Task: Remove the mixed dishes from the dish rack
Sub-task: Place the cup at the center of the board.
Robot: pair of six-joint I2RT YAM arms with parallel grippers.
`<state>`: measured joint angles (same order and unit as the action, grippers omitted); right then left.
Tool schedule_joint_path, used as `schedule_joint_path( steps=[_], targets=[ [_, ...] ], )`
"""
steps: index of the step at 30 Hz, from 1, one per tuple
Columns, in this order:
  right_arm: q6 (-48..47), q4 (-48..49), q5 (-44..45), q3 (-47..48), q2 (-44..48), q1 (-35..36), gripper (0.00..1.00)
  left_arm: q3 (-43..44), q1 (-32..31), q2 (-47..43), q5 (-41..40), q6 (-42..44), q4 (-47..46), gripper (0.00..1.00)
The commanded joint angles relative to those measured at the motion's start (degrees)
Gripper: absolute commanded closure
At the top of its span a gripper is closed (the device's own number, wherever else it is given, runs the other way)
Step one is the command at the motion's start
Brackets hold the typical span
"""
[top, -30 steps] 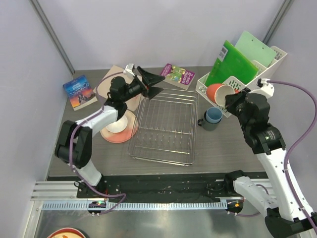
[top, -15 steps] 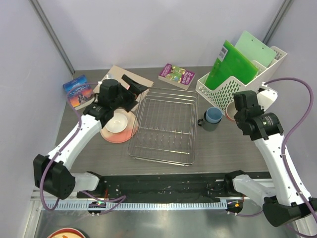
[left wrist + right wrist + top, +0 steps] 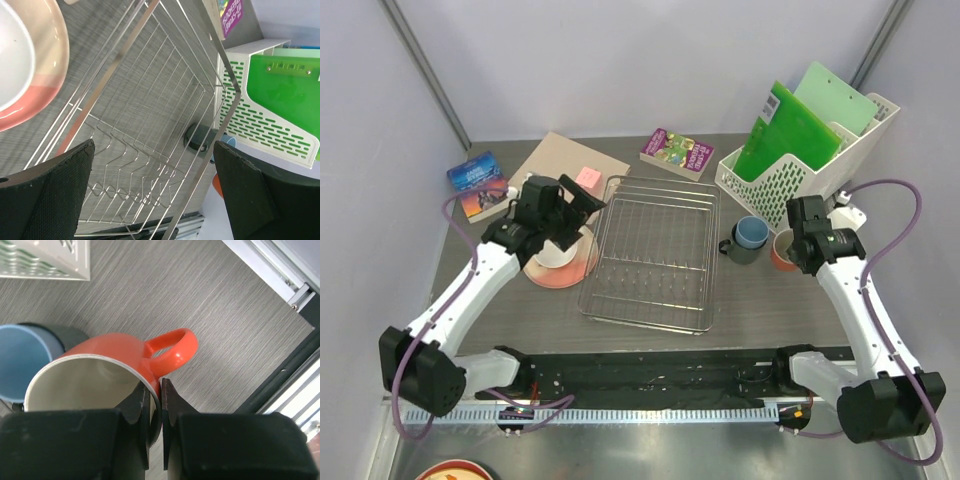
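- Right gripper point(image 3: 793, 247), top view: pinched on the rim of the orange mug point(image 3: 779, 254). The mug is low over the table point(image 3: 760, 300), just right of the dark grey mug point(image 3: 738, 250), which has the light blue cup point(image 3: 752, 232) nested in it. Cannot tell whether the orange mug touches the table.
- Left gripper point(image 3: 582, 203), top view: spread and holding nothing, at the far-left corner of the dish rack point(image 3: 655, 255). No dishes are in the rack.
- The pink round plate point(image 3: 575, 273) lies on the table left of the rack, with the small white bowl point(image 3: 555, 253) on it, partly under the left arm.
- Behind are the white file holder point(image 3: 790, 180) with green folders point(image 3: 785, 135), two books point(image 3: 680, 152) point(image 3: 478, 185) and a tan board point(image 3: 565, 160).
- Left wrist view: the fingers point(image 3: 50, 195) are wide apart around the left gripper point(image 3: 150, 197), nothing between them, with bare rack wires point(image 3: 150, 100) below.
- The plate point(image 3: 27, 114) and bowl point(image 3: 10, 55) are at the upper left. The dark grey mug point(image 3: 200, 139) shows through the wires, beside the file holder point(image 3: 260, 130).
- Right wrist view: right gripper point(image 3: 152, 412) has one finger inside the orange mug point(image 3: 125, 346) and one outside, clamping the wall next to the handle.
- The light blue cup point(image 3: 20, 357) is to the mug's left, a corner of the file holder point(image 3: 45, 260) above.
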<state>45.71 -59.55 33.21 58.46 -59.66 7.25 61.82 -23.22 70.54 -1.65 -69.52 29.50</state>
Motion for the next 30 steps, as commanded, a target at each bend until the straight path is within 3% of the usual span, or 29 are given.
schedule_joint_path(
  steps=[1,8,18,25,30],
  targets=[
    [0.9,9.4,-4.3,-0.1,0.3,-6.0,0.99,-2.0,-0.2,-6.3,-5.2,1.4,1.4,0.00],
    [-2.2,15.7,-10.9,-4.0,-6.9,-12.9,0.99,-4.0,-0.2,-7.6,-6.2,1.2,2.4,0.00],
    [-2.4,21.6,-12.5,-7.8,-12.9,-13.2,0.98,-5.3,-0.2,-6.6,-5.8,2.1,2.8,0.00],
    [-3.1,21.9,-12.6,-7.7,-12.2,-13.2,0.69,-5.8,-0.2,-5.8,-5.8,2.5,2.8,0.00],
    [-3.4,20.4,-12.3,-7.1,-8.5,-13.2,0.56,-5.5,-0.2,-5.3,-5.4,3.4,2.7,0.00]
  ],
)
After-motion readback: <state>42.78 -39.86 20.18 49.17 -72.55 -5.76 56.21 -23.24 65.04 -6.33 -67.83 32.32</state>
